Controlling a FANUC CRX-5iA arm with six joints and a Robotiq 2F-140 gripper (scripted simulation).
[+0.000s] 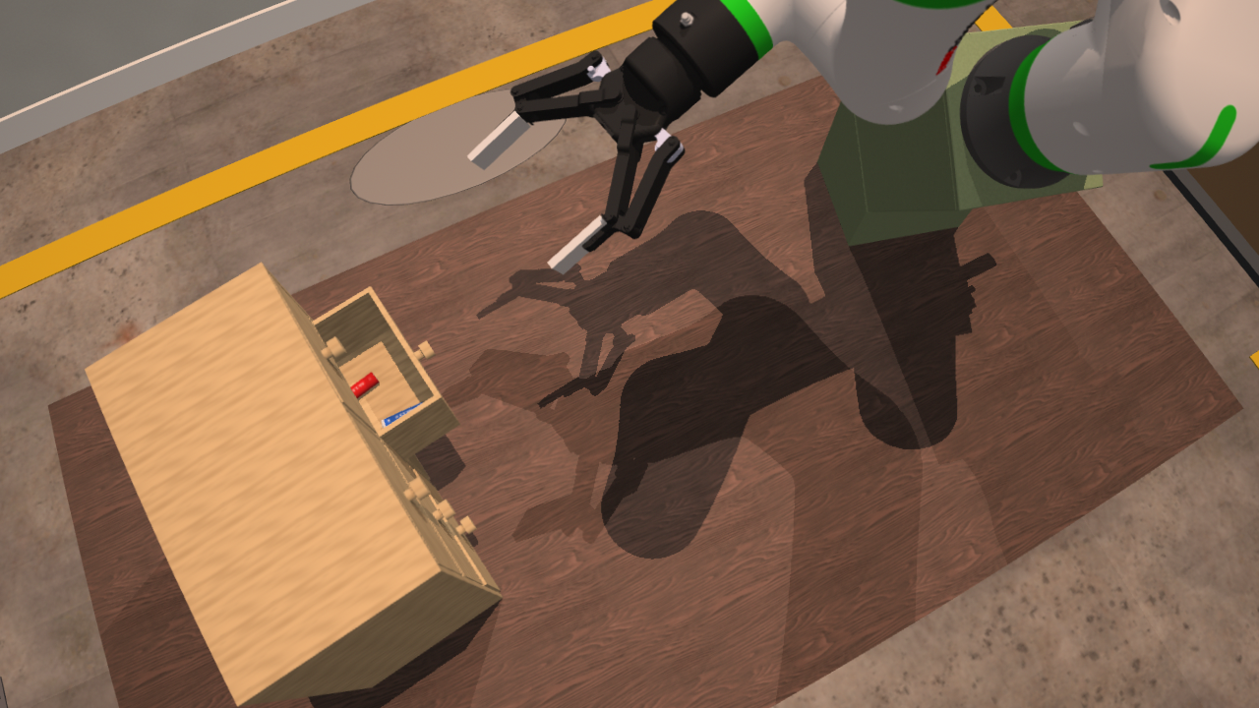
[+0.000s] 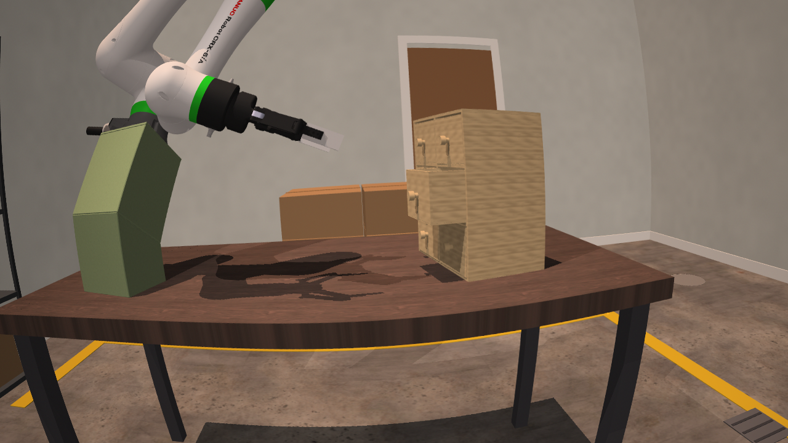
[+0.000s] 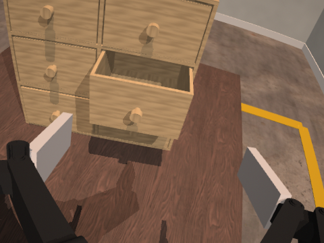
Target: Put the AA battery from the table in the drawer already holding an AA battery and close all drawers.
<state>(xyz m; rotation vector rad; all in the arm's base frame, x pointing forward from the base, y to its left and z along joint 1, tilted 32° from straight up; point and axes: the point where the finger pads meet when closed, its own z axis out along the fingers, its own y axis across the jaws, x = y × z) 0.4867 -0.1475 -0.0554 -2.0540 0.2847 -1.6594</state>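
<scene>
Grey walls [image 2: 330,99], brown door [image 2: 451,82], cardboard boxes [image 2: 322,215]; yellow-lined floor [image 1: 1012,607] [image 2: 357,385] [image 3: 270,84]

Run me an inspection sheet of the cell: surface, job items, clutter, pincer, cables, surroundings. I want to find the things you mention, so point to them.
Surface: dark wood tabletop [image 1: 880,546] [image 2: 385,308] [image 3: 202,175], shadows across it; no AA battery seen on it.
Chest: wooden chest [image 1: 264,457] [image 2: 504,192] [image 3: 74,20], upright.
Drawers: one middle-row drawer [image 1: 422,427] [image 2: 446,195] [image 3: 162,111] stands out.
Drawer contents: red cylinder [image 1: 366,384] and slim blue item [image 1: 400,415], types unconfirmed.
Clutter: nothing seen.
Pincer [image 1: 514,212] [image 2: 330,143] [image 3: 158,146]: open, nothing between its fingers, off the chest.
Cables: nothing seen.
Surroundings: two cardboard boxes [image 2: 322,217] beyond the table, brown door [image 2: 451,82], yellow floor line [image 1: 264,185] [image 2: 699,369] [image 3: 270,115].
</scene>
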